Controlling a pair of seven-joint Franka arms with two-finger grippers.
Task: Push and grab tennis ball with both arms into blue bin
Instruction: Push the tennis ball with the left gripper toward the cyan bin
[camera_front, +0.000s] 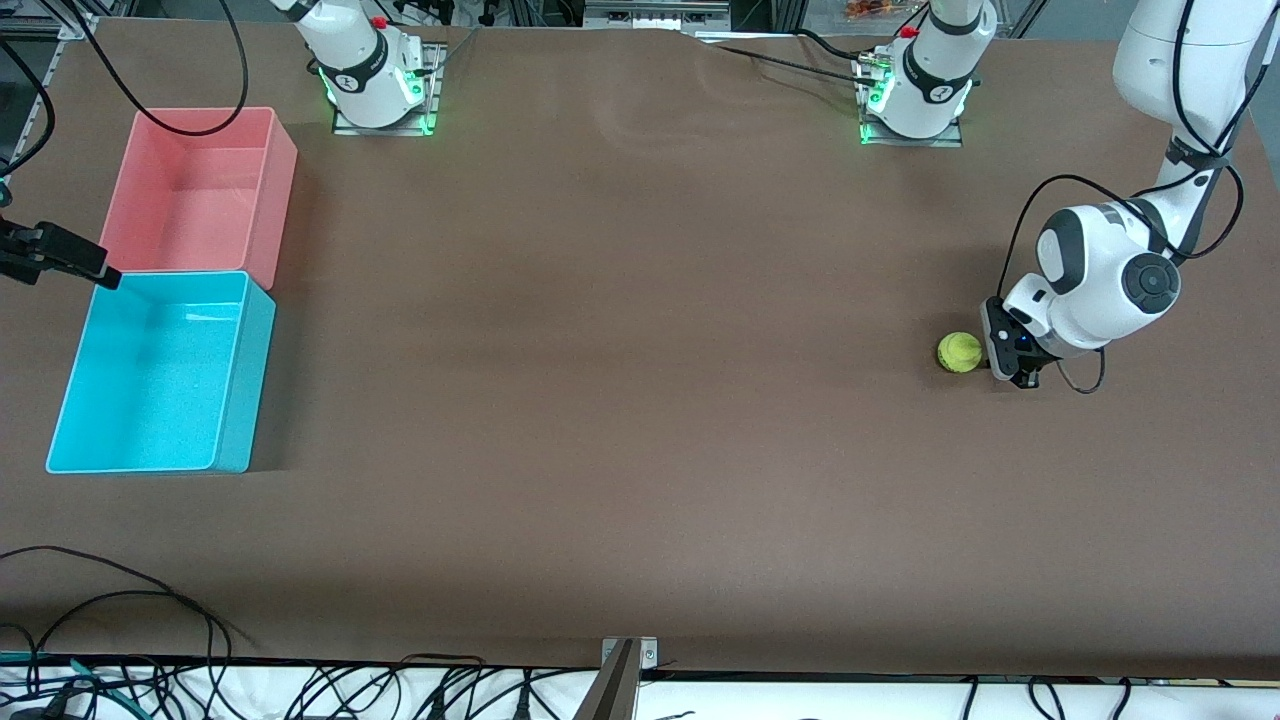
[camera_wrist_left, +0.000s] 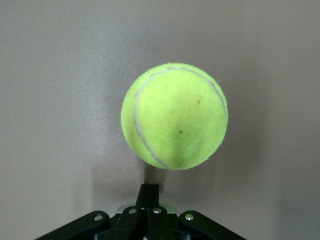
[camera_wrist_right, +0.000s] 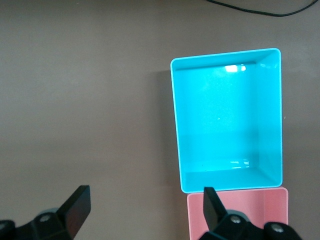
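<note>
The tennis ball (camera_front: 959, 352) lies on the brown table toward the left arm's end. My left gripper (camera_front: 988, 356) is shut and empty, low at the table right beside the ball, fingertips pointing at it. In the left wrist view the ball (camera_wrist_left: 174, 116) sits just ahead of the closed fingertips (camera_wrist_left: 150, 192). The blue bin (camera_front: 245, 380) stands empty at the right arm's end. My right gripper (camera_front: 108, 275) is open and empty, up over the table at the seam between the blue and pink bins. The right wrist view shows the gripper (camera_wrist_right: 145, 200) and the blue bin (camera_wrist_right: 177, 125) below.
An empty pink bin (camera_front: 282, 200) stands against the blue bin, farther from the front camera; it shows in the right wrist view (camera_wrist_right: 240, 215) too. The arm bases (camera_front: 380, 90) (camera_front: 915, 95) stand along the table's edge farthest from that camera. Loose cables (camera_front: 120, 600) lie at the nearest edge.
</note>
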